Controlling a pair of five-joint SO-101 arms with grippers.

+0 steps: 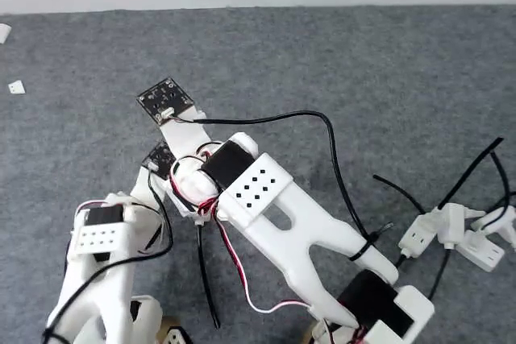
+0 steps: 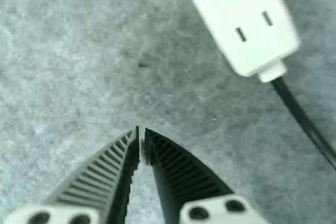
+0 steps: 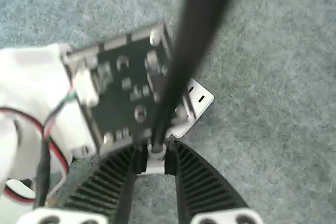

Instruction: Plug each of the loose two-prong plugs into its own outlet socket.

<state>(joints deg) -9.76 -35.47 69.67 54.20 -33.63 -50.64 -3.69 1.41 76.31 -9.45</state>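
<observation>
Plug (image 3: pixel 154 165) sits clamped between the fingers of the right gripper (image 3: pixel 155 151). Left gripper (image 2: pixel 140 132) hangs low over the carpet (image 2: pixel 79 51), fingers together, outlet socket (image 2: pixel 244 19) lying just beyond their tips.

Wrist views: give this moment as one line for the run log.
right gripper: shut on white plastic plug with black cord | left gripper: shut, empty | white rectangular plastic outlet block: on grey carpet, slots free

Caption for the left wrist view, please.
Left gripper, jaws shut and empty, over grey carpet near a white outlet socket.
</observation>
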